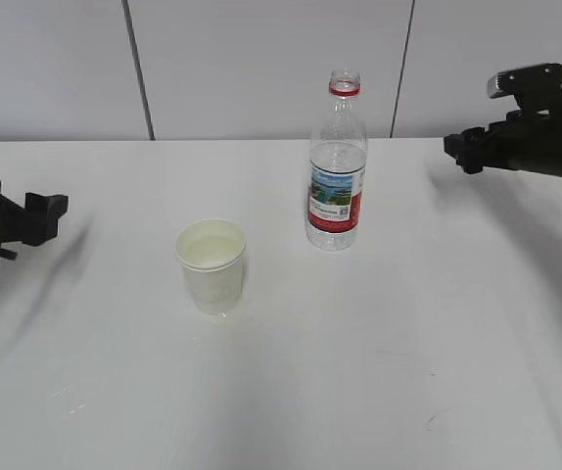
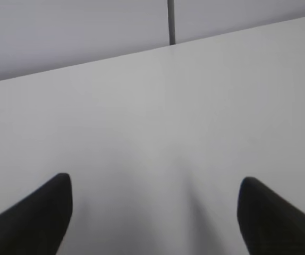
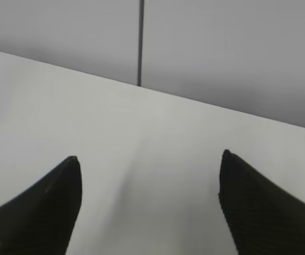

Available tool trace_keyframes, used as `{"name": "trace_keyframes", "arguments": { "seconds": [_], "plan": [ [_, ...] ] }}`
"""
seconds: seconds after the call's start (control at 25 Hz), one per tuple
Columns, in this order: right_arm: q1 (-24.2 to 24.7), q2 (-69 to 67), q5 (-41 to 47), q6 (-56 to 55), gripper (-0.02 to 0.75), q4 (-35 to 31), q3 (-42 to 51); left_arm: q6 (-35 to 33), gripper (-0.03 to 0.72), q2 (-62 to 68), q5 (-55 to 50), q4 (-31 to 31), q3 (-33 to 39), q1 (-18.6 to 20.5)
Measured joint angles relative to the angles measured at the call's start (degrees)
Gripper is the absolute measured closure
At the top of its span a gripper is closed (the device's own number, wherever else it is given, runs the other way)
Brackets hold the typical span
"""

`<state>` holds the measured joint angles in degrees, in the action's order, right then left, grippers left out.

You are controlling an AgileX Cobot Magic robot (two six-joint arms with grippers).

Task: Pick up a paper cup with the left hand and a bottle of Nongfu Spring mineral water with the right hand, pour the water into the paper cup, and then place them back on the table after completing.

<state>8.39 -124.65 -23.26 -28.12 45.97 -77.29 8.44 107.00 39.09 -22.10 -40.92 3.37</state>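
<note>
Cup: I see the pale cream paper cup [image 1: 211,265] standing upright on the large plain white table [image 1: 379,352], but I cannot tell whether there is water [image 1: 210,251] in it.
Bottle: the clear plastic water bottle with a red-and-scenic label [image 1: 336,166] stands upright just behind and to the right of the cup, close by but not touching it. Its mouth is uncapped, with a red ring at the neck, and I cannot tell how much liquid it holds.
Left hand: my black left gripper [image 1: 36,217] sits well to the left of the cup, near the frame edge, nothing in it. On its wrist camera the two dark fingers [image 2: 33,220] are spread wide over bare tabletop.
Right hand: my black right gripper with the grey camera block [image 1: 467,149] hangs well to the right of the cup, past the bottle and higher. Its fingers [image 3: 41,210] are likewise parted, released, holding nothing.
</note>
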Motion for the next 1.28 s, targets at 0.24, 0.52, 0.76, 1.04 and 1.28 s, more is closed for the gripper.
{"name": "trace_keyframes", "arguments": {
  "seconds": [0.24,0.52,0.76,1.04,1.28],
  "plan": [
    [0.00,2.99,18.34,0.00,0.144,2.95,-2.61,0.00,0.125,-2.69,-5.92,-0.11,-2.07,0.00],
    [0.00,3.79,39.80,0.42,0.144,0.98,-6.52,0.00,0.125,-3.11,-11.84,-0.11,-2.07,0.00],
    [0.00,4.39,49.35,18.08,0.145,-19.66,-9.21,0.49,0.125,-4.05,-14.98,-0.11,-2.07,0.00],
    [0.00,4.46,60.30,33.88,0.145,-38.52,-15.16,3.08,0.134,-9.72,-29.84,0.12,-4.86,0.00],
    [0.00,4.51,71.09,38.49,0.145,-45.05,-22.64,3.76,0.137,-11.74,-52.72,1.78,-12.26,-0.24]
  ]
}}
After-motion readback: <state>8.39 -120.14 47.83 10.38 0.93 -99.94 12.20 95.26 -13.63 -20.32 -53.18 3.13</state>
